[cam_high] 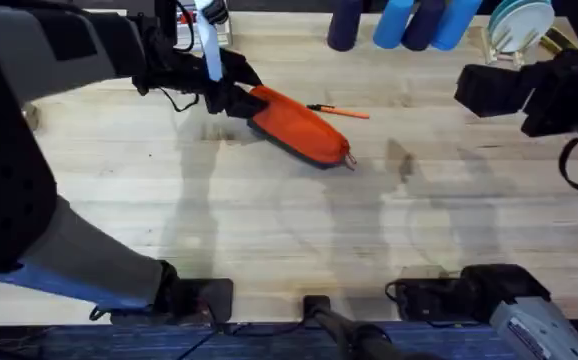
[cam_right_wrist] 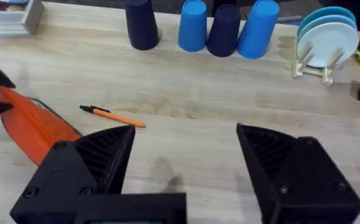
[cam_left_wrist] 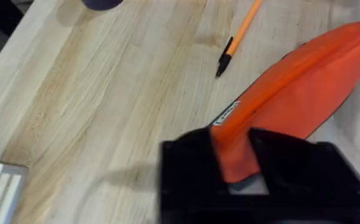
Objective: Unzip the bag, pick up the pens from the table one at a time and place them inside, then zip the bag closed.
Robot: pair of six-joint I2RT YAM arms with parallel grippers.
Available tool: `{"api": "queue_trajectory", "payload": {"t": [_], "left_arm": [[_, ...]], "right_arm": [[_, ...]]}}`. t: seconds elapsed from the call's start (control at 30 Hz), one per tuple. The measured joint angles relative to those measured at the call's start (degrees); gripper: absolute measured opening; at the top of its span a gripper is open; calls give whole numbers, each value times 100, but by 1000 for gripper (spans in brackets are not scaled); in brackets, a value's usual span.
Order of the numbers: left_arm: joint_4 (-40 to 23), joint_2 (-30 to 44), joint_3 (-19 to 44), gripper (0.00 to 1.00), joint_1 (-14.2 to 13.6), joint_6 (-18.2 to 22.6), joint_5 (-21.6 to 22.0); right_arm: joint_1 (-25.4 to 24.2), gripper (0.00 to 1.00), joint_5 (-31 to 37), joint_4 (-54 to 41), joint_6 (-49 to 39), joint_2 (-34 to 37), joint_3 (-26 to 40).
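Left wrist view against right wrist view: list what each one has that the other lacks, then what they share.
Left wrist alone: a label by the zipper.

Right wrist alone: the right gripper open over bare wood, a row of blue cups, and a plate rack.

Both: the left gripper closing on the end of the bag, the orange bag, one pen lying beside it, and the table.

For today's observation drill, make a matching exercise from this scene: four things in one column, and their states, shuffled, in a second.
Things:
1. bag
2. pen
3. left gripper
4. right gripper

States:
A. jaws wide apart, holding nothing
B. lying loose on the table
C. closing on one end of the bag
D. orange, one end between closing jaws

Pairs: 1-D, 2-B, 3-C, 4-A
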State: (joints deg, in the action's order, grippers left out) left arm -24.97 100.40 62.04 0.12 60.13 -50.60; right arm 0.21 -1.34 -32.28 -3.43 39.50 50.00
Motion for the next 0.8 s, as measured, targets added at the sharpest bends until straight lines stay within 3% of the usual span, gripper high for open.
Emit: {"api": "queue_trajectory", "payload": {"t": [0.13, 0.3, 0.43, 0.8], "left_arm": [[-17, 4, 0, 64, -3, -4, -21], [-15, 4, 0, 46, -11, -5, -21], [-20, 4, 0, 41, -11, -5, -21], [-31, 4, 0, 43, -11, -5, -21]], "right_arm": [[0, 997, -9, -1, 3, 1, 0], [0, 997, -499, -1, 23, 1, 0], [0, 997, -2138, -790, 45, 1, 2], [0, 997, -3368, -1532, 64, -1, 2]]}}
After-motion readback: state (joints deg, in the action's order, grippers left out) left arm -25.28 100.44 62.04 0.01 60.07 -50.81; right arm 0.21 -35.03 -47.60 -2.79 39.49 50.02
